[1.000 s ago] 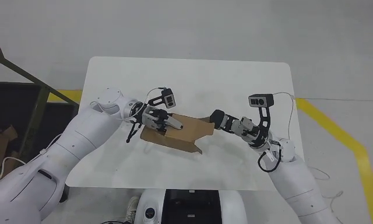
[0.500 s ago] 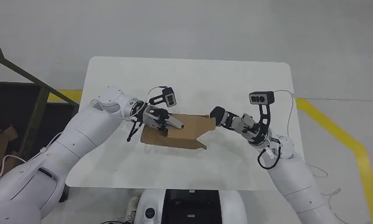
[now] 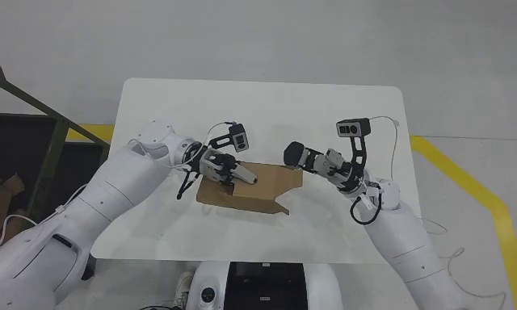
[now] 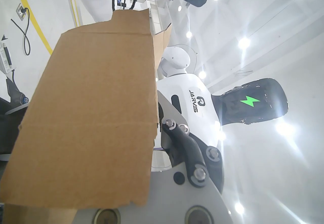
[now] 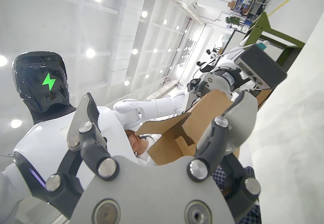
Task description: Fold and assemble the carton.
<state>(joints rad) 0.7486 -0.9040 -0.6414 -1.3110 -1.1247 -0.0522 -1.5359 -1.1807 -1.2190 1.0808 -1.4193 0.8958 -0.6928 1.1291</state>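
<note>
and there it was: the carton [image 3: 258, 190], a brown, half-opened sleeve of cardboard, sat over the middle of the table [image 3: 266, 100], on the half nearer me. whether its lower edge touched the table, i could not tell. its long axis ran across the table, from my left fingers [image 3: 245, 176] over to my right side. my left fingers were clamped on the left end, with one broad panel pinched between them and lying flat along my left wrist. the right end pointed at my right fingers [image 5: 240, 113], and that end was open. loose flaps stood out from it, one with a notch in its edge, and the hollow behind them showed plain cardboard walls. my right fingers were spread wide and held nothing, just beside the carton's far right corner. from my right wrist, the open end lay in line with the gap between them, and one finger overlapped a flap's edge.
</note>
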